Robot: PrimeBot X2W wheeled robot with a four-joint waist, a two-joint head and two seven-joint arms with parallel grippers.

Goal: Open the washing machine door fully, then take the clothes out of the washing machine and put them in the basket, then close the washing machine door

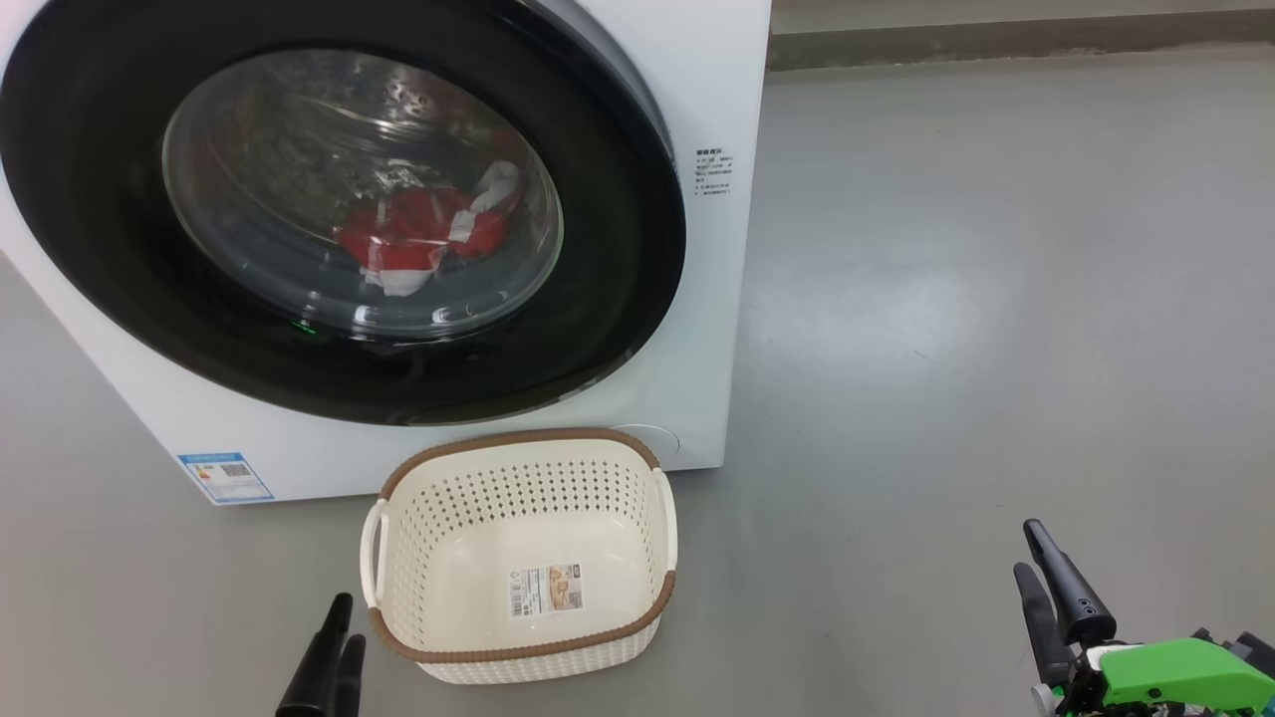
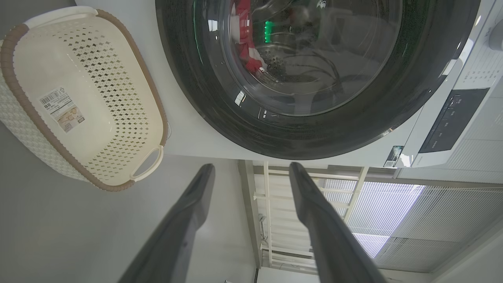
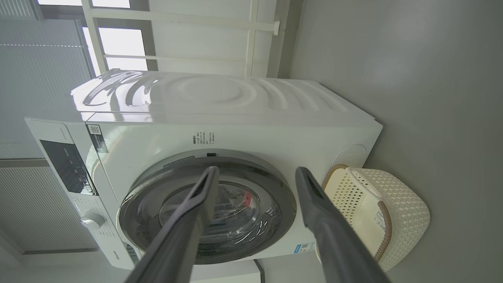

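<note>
Head view: the large round black-rimmed glass washing machine door is sitting slightly ajar on the big white boxy washing machine, and the bright red clothes with white trim are lying inside the drum behind the glass. The small cream perforated basket with the brown rim is standing on the grey floor just in front. The left gripper and right gripper are hanging low, well apart.

Left wrist view: the left gripper is spreading its fingers wide with nothing between them, pointing below the door.

Right wrist view: the right gripper is gaping too, holding nothing, aiming at the door.
</note>
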